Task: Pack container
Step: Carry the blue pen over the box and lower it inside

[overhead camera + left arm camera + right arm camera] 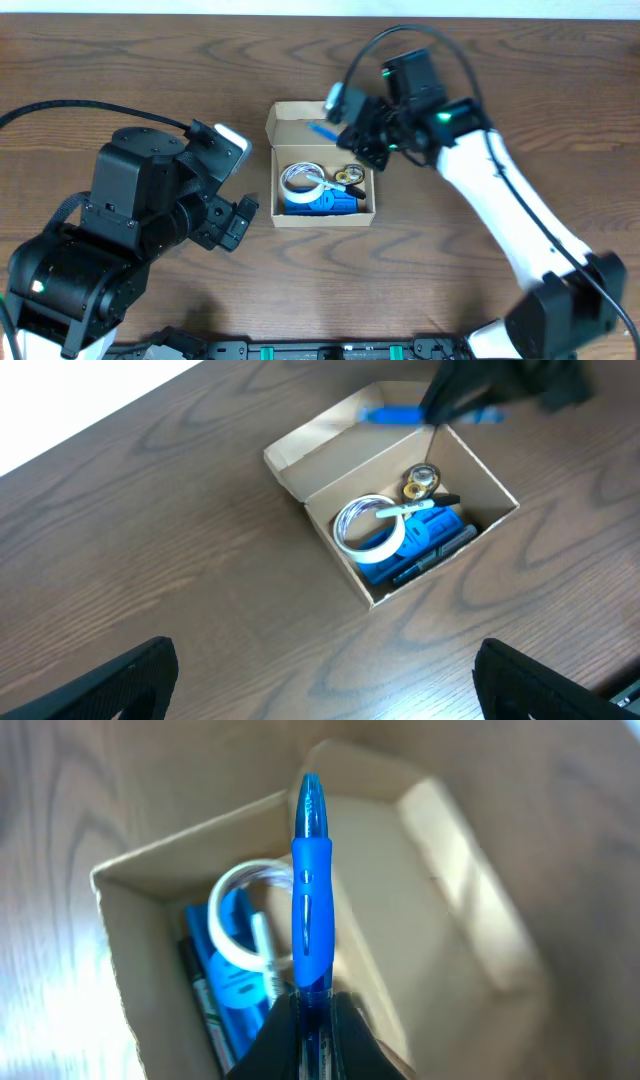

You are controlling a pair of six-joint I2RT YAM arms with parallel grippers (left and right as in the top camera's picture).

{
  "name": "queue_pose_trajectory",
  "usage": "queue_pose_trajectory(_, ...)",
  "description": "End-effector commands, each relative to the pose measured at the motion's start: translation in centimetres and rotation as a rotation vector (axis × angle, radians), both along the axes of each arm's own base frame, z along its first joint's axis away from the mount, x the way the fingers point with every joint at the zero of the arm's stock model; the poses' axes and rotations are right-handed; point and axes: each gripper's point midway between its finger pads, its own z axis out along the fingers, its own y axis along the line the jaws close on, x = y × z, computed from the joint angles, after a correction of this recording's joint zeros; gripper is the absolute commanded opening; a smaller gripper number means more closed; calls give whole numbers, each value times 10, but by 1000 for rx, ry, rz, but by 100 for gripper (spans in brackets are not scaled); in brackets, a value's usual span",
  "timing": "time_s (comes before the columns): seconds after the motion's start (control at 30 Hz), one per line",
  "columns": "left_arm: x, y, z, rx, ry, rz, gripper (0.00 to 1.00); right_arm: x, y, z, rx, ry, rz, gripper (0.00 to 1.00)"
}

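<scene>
- The right gripper (310, 1010) is clamped on a smooth blue plastic pen (308, 885) with a ribbed-looking rubbery grip, its tip pointing away from the gripper toward the box.
- Just below the pen tip sits the small rectangular tan cardboard box (366, 208), matte-walled, flap lid folded back, resting on the dark wood-grain surface (120, 70).
- Inside it lie a glossy white tape ring (301, 178), a white marker (415, 509), a blue plastic block (330, 203) and a small brass-coloured round piece (348, 176).
- Risk: the long pen may bridge the rim or land on the tape ring and stick up, blocking the lid.
- The left gripper (320, 690) hangs well apart from the box, fingers spread and empty.
</scene>
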Motion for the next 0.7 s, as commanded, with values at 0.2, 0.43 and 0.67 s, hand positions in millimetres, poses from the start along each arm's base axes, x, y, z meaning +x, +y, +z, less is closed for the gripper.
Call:
queue_pose_trajectory(0.2, 1, 2, 5, -8, -12, 15, 95, -6, 10, -51, -197, 99, 139, 1)
queue_pose_trajectory(0.43, 1, 2, 5, -7, -12, 15, 95, -4, 15, -67, -271, 104, 173, 1)
queue_pose_trajectory(0.67, 1, 2, 5, -7, -12, 15, 95, -3, 16, -86, -286, 137, 183, 1)
